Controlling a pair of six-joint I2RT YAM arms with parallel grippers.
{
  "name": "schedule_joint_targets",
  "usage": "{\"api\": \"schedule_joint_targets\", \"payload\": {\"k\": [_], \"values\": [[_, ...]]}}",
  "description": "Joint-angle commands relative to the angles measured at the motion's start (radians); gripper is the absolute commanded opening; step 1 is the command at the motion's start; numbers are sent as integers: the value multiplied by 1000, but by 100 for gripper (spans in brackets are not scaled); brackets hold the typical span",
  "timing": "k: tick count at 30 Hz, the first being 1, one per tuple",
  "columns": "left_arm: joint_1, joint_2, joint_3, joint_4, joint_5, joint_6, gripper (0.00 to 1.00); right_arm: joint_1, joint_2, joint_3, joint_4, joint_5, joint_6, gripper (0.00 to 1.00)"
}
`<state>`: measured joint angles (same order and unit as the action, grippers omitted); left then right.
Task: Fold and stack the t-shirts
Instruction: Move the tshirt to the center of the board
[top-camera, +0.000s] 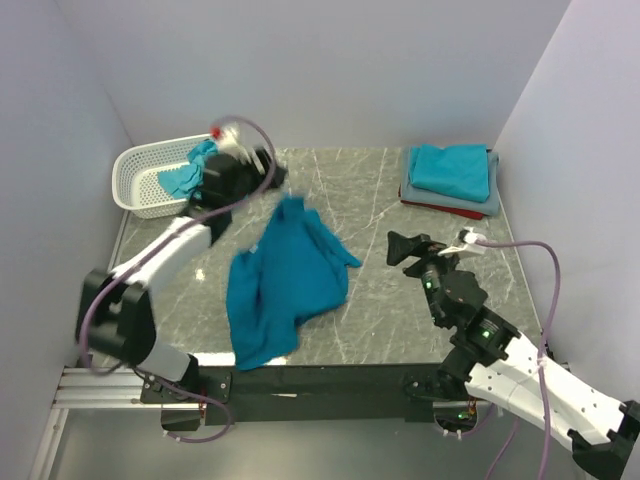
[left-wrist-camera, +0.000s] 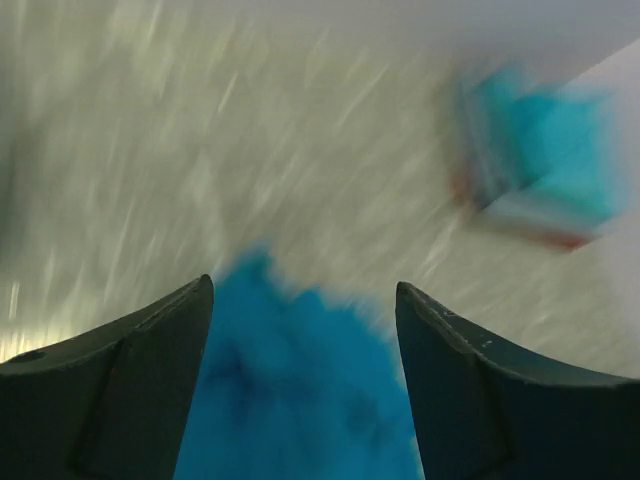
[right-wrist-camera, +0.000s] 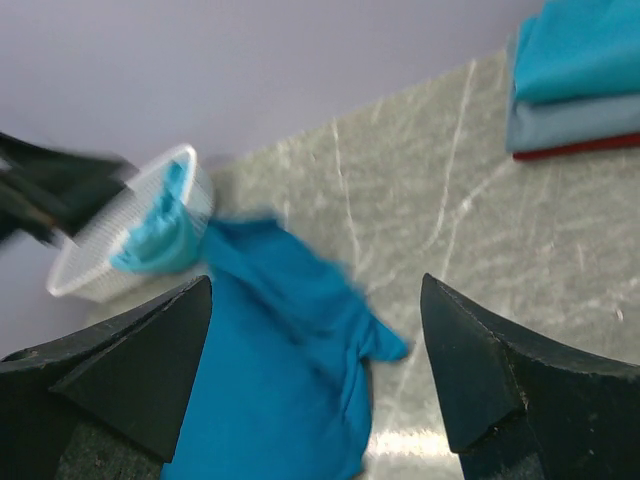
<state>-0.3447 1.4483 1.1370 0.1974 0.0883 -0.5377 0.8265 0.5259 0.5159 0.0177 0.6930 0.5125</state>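
Note:
A crumpled teal-blue t-shirt (top-camera: 285, 275) lies spread on the middle of the marble table (top-camera: 370, 200). My left gripper (top-camera: 265, 172) hovers, motion-blurred, above the shirt's far tip, beside the basket. In the left wrist view the left gripper (left-wrist-camera: 305, 285) is open, and the teal t-shirt (left-wrist-camera: 300, 390) shows below between its fingers, apart from them. My right gripper (top-camera: 410, 248) stands open to the right of the shirt and holds nothing. In the right wrist view the right gripper (right-wrist-camera: 315, 285) looks toward the t-shirt (right-wrist-camera: 270, 380). A folded stack (top-camera: 450, 178) has teal on top, then grey, then red.
A white lattice basket (top-camera: 140, 185) at the back left holds a turquoise shirt (top-camera: 195, 170); the basket (right-wrist-camera: 100, 260) also shows in the right wrist view. The folded stack (right-wrist-camera: 580, 80) sits at the back right corner, by the walls. The table's front edge runs near the arm bases.

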Motion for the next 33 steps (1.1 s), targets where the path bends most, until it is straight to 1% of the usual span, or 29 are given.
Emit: {"api": "schedule_joint_targets", "payload": {"k": [1,2,5,8,10,12,14,16,19,21,22,25,29,31,32,33], "values": [[-42,17,-115,-58,-169,-30,79,-3,87,12,-50,-32,50,90],[-62,6,-182,-52,-243,-30,80,-3,129,15,-39,-42,55,90],[-97,-102,-299,-56,-362,-33,81,0,199,15,-19,-99,58,89],[-125,-176,-410,-93,-462,-62,81,0,262,4,34,-142,69,89],[-143,-236,-494,-107,-499,-97,80,2,316,3,33,-142,87,89],[-148,-275,-539,-134,-548,-125,80,2,356,10,25,-138,99,89],[-149,-295,-585,-157,-567,-162,80,2,414,21,10,-148,110,89],[-149,-299,-611,-179,-542,-186,80,2,475,39,-2,-173,122,88],[-151,-278,-602,-264,-538,-223,80,2,555,52,7,-236,136,88],[-154,-258,-602,-308,-580,-255,80,2,595,59,11,-282,149,84],[-154,-252,-602,-334,-626,-272,80,2,629,59,19,-294,161,84],[-154,-241,-611,-389,-662,-323,80,2,689,61,34,-329,176,82],[-154,-241,-625,-386,-631,-343,80,2,753,70,42,-366,182,81],[-155,-240,-625,-382,-595,-334,78,2,784,76,42,-375,179,81],[-157,-241,-623,-381,-555,-338,77,2,793,81,36,-369,181,80],[-163,-240,-625,-388,-550,-343,76,2,802,88,30,-365,182,80]]}}
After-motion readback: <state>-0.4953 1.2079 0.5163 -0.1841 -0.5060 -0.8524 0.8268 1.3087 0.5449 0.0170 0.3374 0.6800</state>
